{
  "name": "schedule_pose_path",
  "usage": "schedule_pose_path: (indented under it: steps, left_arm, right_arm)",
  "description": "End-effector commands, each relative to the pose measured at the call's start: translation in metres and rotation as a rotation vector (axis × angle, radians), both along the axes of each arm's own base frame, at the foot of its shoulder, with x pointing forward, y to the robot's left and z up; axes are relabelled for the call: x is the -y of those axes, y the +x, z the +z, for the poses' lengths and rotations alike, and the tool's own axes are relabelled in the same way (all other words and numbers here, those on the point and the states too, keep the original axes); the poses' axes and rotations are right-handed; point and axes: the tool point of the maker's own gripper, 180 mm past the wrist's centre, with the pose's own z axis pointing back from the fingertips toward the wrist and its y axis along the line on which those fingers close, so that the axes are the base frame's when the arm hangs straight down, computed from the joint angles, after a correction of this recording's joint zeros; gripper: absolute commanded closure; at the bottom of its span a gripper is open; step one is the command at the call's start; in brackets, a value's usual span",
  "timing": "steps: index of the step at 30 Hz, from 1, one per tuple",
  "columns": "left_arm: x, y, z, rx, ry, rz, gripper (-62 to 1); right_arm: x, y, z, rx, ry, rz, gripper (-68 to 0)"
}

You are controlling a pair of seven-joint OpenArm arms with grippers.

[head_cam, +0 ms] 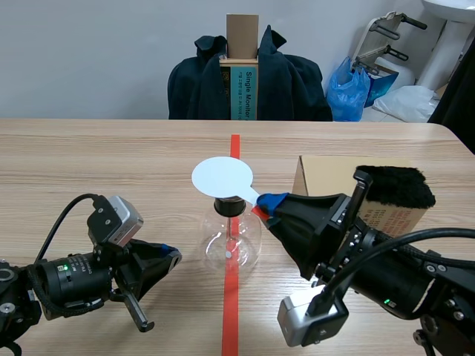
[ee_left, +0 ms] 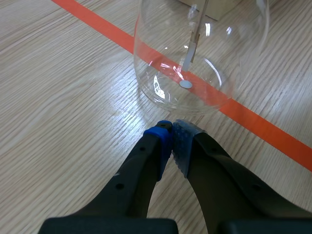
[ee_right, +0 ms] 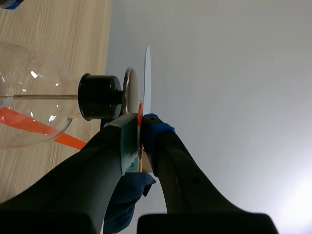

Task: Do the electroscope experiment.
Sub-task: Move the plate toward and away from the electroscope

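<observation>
Two right fingers (ee_right: 157, 132) pinch the white disc (head_cam: 221, 176) over the flask (head_cam: 232, 241); left fingers (ee_left: 160, 142) closed beside it.

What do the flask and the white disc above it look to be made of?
The flask looks like clear glossy glass: bright highlights, tape showing through. The white disc is thin, flat, matte; likely plastic, though card is possible.

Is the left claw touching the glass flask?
Apart. The left wrist view shows bare table between the shut left claw and the flask.
</observation>
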Motion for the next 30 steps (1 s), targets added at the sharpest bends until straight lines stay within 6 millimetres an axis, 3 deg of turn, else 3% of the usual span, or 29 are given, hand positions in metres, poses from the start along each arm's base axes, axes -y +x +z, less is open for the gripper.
schedule_pose_path:
  steps: [1, 6, 14, 20, 30]
  left_arm:
    - [0.004, 0.007, 0.013, 0.035, -0.029, -0.001, -2.9]
    - [0.004, 0.006, 0.013, 0.034, -0.029, -0.001, -2.9]
    - [0.004, 0.006, 0.012, 0.035, -0.027, -0.002, -2.9]
    - [0.004, 0.006, 0.012, 0.035, -0.026, -0.003, -2.9]
    - [0.004, 0.006, 0.012, 0.034, -0.026, -0.004, -2.9]
  right_arm:
    - [0.001, 0.007, 0.013, 0.049, 0.012, -0.007, -0.7]
    - [0.010, 0.021, 0.014, 0.050, 0.015, -0.098, -0.7]
    - [0.041, 0.053, 0.015, 0.046, 0.022, -0.349, -0.7]
    - [0.059, 0.066, 0.016, 0.044, 0.025, -0.469, -0.7]
    - [0.052, 0.061, 0.016, 0.045, 0.024, -0.425, -0.7]
